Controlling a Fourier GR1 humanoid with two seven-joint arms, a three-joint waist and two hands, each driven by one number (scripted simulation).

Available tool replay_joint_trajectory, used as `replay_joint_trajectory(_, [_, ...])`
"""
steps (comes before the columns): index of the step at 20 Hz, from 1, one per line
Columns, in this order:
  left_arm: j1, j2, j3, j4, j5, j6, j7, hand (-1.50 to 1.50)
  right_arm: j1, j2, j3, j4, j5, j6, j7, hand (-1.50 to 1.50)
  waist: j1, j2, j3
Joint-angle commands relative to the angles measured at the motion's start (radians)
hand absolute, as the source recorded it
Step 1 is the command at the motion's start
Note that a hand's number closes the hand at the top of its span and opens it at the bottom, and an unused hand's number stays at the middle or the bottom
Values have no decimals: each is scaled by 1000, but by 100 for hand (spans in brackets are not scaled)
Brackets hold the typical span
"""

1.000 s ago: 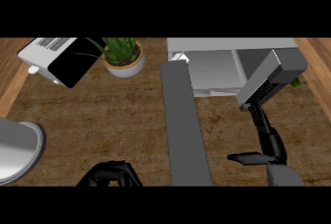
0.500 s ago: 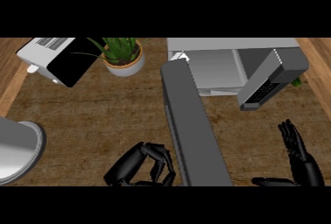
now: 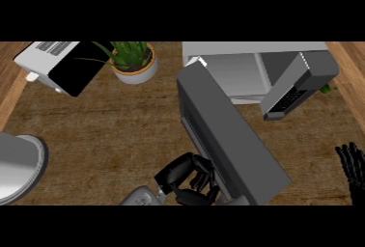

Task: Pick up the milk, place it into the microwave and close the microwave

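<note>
One risk remained: the left hand (image 3: 187,179), fingers curled and empty, could slip off the microwave door (image 3: 228,140) just right of it, leaving the microwave (image 3: 246,72) ajar

Desk (image 3: 107,135) carries all items. Microwave (image 3: 242,72) stands at the far right, its door (image 3: 228,140) swung out toward the near edge. Potted plant (image 3: 134,65) sits left of the microwave. Toaster oven (image 3: 61,67) lies further left, at the far corner. Left hand (image 3: 187,179) is at the door's near left; right hand (image 3: 351,166) at the right edge.
</note>
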Motion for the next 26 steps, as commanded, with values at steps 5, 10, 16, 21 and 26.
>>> replay_joint_trajectory(5, [-155, -4, -245, 154, 229, 259, -29, 150, 0, -44, -5, -97, -100, 103, 21, -150, -54, 10, -2])
replay_joint_trajectory(10, [-200, -4, -303, 144, 296, 411, 16, 150, -23, -78, 1, -182, -79, 71, 24, -150, -95, 14, -4])
replay_joint_trajectory(16, [-273, -4, -282, 117, 400, 533, 0, 150, -47, -119, 17, -226, -167, 146, 92, -150, -133, 23, -6])
replay_joint_trajectory(21, [-304, -4, -233, 81, 495, 606, -101, 150, -76, -140, 28, -274, -217, 159, 154, -150, -160, 33, -11])
replay_joint_trajectory(26, [-378, -5, -174, 108, 600, 618, -128, 150, -91, -159, 30, -303, -263, 177, 187, -150, -202, 48, -9])
